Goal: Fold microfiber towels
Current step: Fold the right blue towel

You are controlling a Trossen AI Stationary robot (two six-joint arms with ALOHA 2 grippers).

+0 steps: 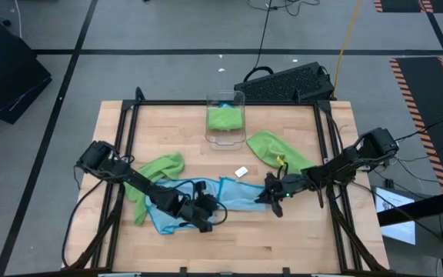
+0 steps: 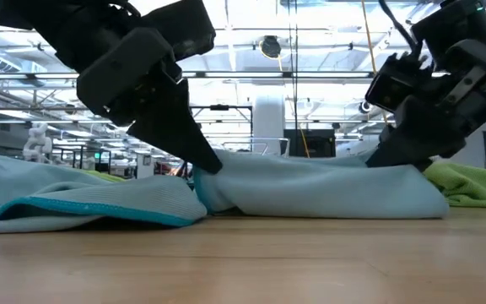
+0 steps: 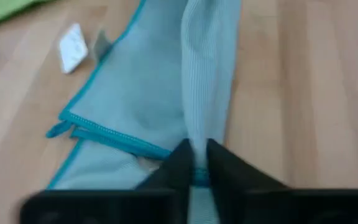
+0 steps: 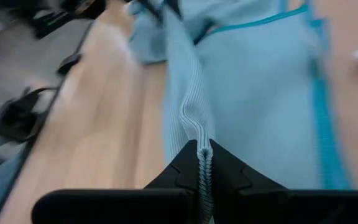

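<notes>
A light blue microfiber towel (image 1: pixel 233 194) lies bunched across the middle of the table, stretched between my two grippers. My left gripper (image 1: pixel 206 212) is shut on its left part and my right gripper (image 1: pixel 272 197) on its right end. One lime green towel (image 1: pixel 160 169) lies crumpled under and beside the left arm. Another green towel (image 1: pixel 279 150) lies at the right, behind the right arm. A third green towel (image 1: pixel 225 117) sits in the clear bin (image 1: pixel 241 100). My left gripper pinches a raised fold (image 3: pixel 199 127) of the blue towel between its two fingers, slanting down from the table's left. The fold runs on away from the fingertips, and the towel's hemmed edge (image 3: pixel 114 134) lies flat on the table. My right gripper pinches a narrow ridge of folded blue cloth (image 4: pixel 196 127) between its two fingers, several layers thick. It comes in low from the table's right. The ridge runs from the fingertips toward the other arm, and the cloth beside it (image 4: pixel 260 93) rests on the table.
A small white tag (image 1: pixel 241 172) lies loose on the wood just behind the blue towel. The clear bin stands at the middle of the far edge. A black case (image 1: pixel 287 81) lies beyond the far edge, right of the bin. Bare wood stretches along the near edge (image 1: pixel 229 250).
</notes>
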